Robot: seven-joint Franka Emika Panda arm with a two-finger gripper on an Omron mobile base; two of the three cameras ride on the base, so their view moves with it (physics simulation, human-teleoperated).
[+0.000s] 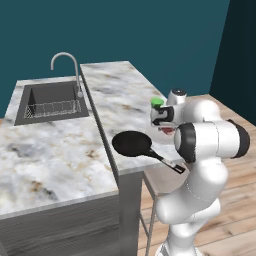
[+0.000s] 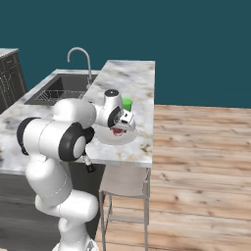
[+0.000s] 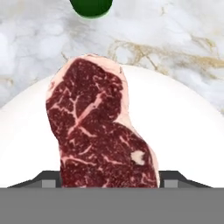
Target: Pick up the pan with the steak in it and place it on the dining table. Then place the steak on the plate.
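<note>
Holding steak (image 3: 98,131) over plate (image 3: 183,131) — gripper (image 3: 109,181) clamped on meat's near end, fingertips (image 3: 48,179) flanking it. Steak long axis runs away from hand, toward green object (image 3: 91,5) beyond rim. Plate directly beneath on dining table (image 1: 125,95). Pan (image 1: 132,144) already on table, empty, handle overhanging near edge. Next, likely: lower, release.

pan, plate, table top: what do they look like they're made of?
Pan: likely coated metal, going by its uniform matte black with no gloss.
Plate: probably ceramic; smooth, plain whitish, no pattern.
Dining table: looks like polished marble or a marble-look slab, white-grey with tan veins.
It is a render, so these are looks only.
</note>
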